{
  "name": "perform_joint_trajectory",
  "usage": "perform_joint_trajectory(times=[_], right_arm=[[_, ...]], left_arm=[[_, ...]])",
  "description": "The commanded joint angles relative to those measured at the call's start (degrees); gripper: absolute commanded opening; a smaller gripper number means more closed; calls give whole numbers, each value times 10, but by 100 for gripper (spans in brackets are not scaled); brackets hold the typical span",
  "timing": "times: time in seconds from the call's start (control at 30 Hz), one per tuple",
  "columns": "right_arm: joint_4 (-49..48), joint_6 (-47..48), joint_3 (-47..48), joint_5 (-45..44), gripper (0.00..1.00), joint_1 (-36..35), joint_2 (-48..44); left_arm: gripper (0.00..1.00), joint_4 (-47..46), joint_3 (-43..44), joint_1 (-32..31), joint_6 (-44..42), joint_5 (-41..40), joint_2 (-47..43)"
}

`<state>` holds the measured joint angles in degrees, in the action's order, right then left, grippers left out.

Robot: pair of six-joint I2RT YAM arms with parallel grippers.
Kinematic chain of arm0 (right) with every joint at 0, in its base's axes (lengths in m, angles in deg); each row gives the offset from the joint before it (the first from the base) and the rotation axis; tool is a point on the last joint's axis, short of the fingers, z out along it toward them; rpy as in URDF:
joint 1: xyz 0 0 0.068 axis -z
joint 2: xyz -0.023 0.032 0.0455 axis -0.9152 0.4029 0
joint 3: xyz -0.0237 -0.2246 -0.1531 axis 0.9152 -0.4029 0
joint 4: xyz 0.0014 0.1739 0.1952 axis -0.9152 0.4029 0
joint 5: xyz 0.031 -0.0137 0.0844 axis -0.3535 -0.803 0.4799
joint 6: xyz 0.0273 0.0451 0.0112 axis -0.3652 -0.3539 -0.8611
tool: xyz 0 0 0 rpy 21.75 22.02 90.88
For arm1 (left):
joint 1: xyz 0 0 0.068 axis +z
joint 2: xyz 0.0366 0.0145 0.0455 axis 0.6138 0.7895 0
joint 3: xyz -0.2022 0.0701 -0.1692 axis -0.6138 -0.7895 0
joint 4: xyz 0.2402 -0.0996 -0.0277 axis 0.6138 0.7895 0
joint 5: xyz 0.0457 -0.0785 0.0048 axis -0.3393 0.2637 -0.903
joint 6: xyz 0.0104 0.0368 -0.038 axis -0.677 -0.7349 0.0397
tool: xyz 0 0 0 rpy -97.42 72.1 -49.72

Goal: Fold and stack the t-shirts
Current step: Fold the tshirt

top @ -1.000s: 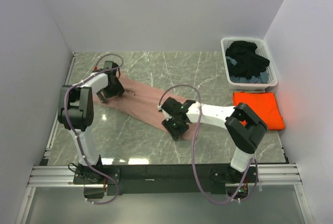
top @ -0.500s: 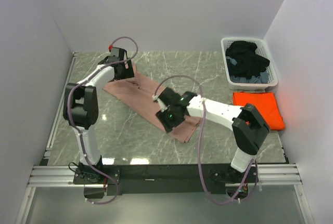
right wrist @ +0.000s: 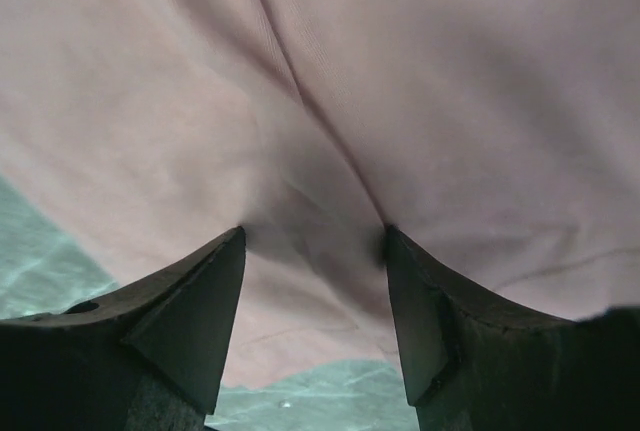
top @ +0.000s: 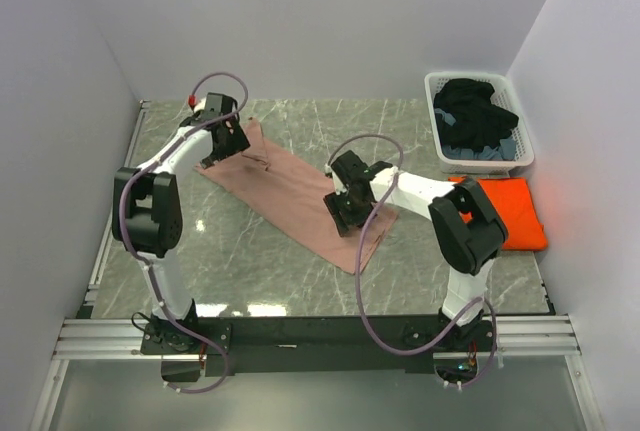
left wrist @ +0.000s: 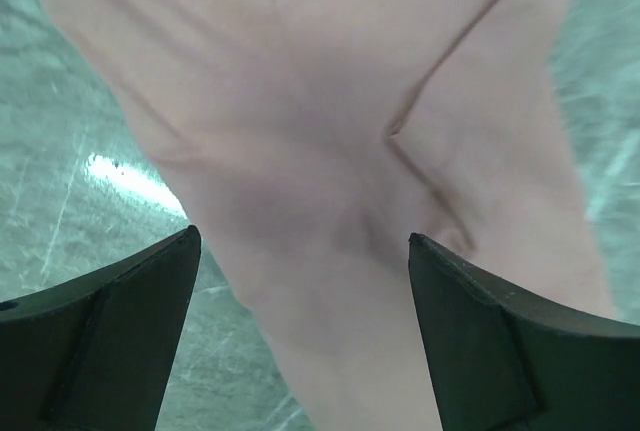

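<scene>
The left gripper [left wrist: 303,241] has its jaws spread wide with nothing between them. They hang over the far end of the pink tee [top: 290,196], where a seam bends across the cloth below. The right gripper [right wrist: 314,233] has its jaws parted less widely. Their tips are down at the cloth, and a crease runs into the gap between them and lies loose there.

The pink tee lies flat on the counter [top: 400,131] as a long, narrow strip. Its long axis runs diagonally from far left, under the left jaws, to near centre. There it ends in a corner pointing toward the arm bases, just past the right jaws. The far end is the broader one.

Well apart from it, at the counter's right edge, an orange tee [top: 510,206] lies folded into a neat rectangle, partly hidden by the right arm. Behind that, in the far right corner, a white basket [top: 435,86] holds dark clothes.
</scene>
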<state>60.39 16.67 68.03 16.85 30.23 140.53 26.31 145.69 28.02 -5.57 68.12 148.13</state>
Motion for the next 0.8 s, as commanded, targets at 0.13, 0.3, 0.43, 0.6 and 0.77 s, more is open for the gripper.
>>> perform_joint_trajectory(times=[0.13,0.3,0.43,0.6,0.77], right_arm=[[27,-2,-30,56,63,-40,34],[85,-35,-10,111,61,-162,52],[92,-92,48,166,61,-241,50],[113,-102,125,191,61,-315,60],[93,-119,126,85,63,-332,-6]], left_arm=[[89,18,-20,-1,3,-12,-9],[89,27,-44,-1,-19,-22,-46],[91,19,-72,-1,-40,-42,-96],[92,9,-107,1,-56,-37,-133],[91,1,-124,-6,-37,17,-149]])
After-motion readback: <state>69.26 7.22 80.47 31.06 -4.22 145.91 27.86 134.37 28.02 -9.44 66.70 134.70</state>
